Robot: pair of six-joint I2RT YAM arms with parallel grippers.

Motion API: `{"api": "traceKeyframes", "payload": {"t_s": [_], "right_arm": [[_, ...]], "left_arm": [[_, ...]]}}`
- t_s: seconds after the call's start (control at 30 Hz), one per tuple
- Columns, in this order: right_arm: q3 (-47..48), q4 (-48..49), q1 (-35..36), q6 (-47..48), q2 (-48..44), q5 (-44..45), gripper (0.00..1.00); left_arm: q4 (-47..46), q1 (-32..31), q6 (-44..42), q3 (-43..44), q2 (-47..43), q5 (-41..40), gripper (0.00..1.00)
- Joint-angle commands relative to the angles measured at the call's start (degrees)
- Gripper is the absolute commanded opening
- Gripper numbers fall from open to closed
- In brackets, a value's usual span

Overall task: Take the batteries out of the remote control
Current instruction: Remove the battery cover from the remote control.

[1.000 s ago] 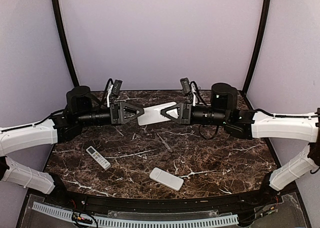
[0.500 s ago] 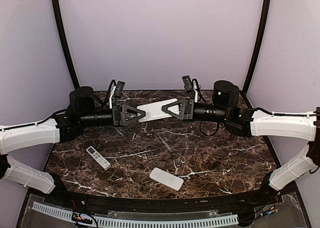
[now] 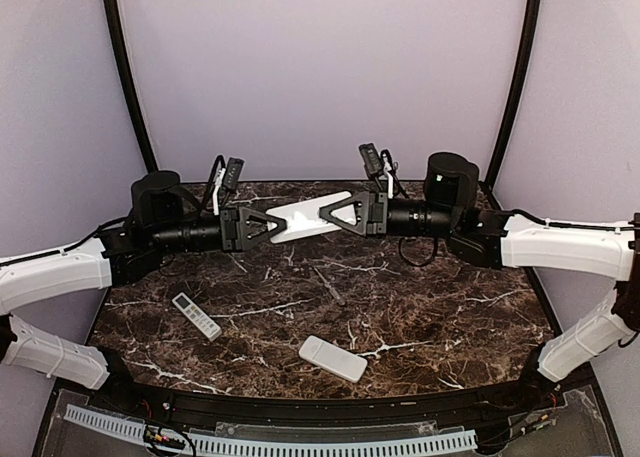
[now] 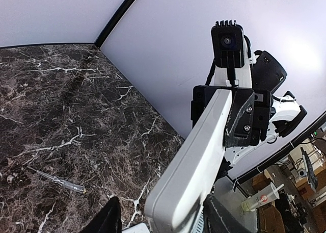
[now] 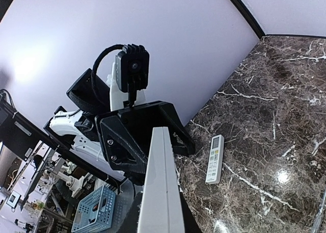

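Observation:
A long white remote control (image 3: 308,216) is held in the air over the back of the table, gripped at its right end. My left gripper (image 3: 276,225) is half open around its left end and my right gripper (image 3: 332,211) is shut on its right end. In the left wrist view the remote (image 4: 199,159) runs up from my fingers to the right gripper (image 4: 239,118). In the right wrist view it shows edge-on (image 5: 161,177), with the left gripper (image 5: 135,136) at its far end. No batteries are in view.
A white remote with buttons (image 3: 196,315) lies at the left of the marble table (image 3: 450,307); it also shows in the right wrist view (image 5: 215,159). Another white remote (image 3: 333,358) lies at the front middle. A thin screwdriver (image 3: 328,285) lies near the middle (image 4: 56,180).
The held remote has risen a little, its right end now higher. The right gripper has moved up a little. The left gripper stays almost in place.

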State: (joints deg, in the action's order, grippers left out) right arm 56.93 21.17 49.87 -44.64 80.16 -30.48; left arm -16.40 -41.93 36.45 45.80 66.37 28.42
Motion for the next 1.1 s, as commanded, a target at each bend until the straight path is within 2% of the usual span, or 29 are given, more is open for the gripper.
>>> {"api": "traceKeyframes", "payload": {"t_s": [0.0, 0.13, 0.3, 0.73, 1.07], "right_arm": [[1.6, 3.3, -0.2, 0.0, 0.4, -1.9, 0.0], [1.5, 3.5, -0.2, -0.4, 0.5, -2.1, 0.0], [1.9, 3.6, -0.2, -0.4, 1.0, -2.6, 0.0], [1.5, 3.2, -0.2, -0.1, 0.5, -2.0, 0.0], [1.2, 3.1, -0.2, 0.0, 0.0, -1.7, 0.0]], "left_arm": [[0.7, -0.2, -0.2, 0.3, -2.4, -0.5, 0.55], [-0.3, -0.2, 0.5, -0.3, -2.4, -0.7, 0.53], [-1.2, -0.2, 1.4, -0.3, -1.7, 0.5, 0.43], [-2.1, -0.2, 2.2, -0.6, -1.1, 3.4, 0.42], [-2.5, -0.2, 2.5, -0.8, -0.5, 3.4, 0.24]]}}
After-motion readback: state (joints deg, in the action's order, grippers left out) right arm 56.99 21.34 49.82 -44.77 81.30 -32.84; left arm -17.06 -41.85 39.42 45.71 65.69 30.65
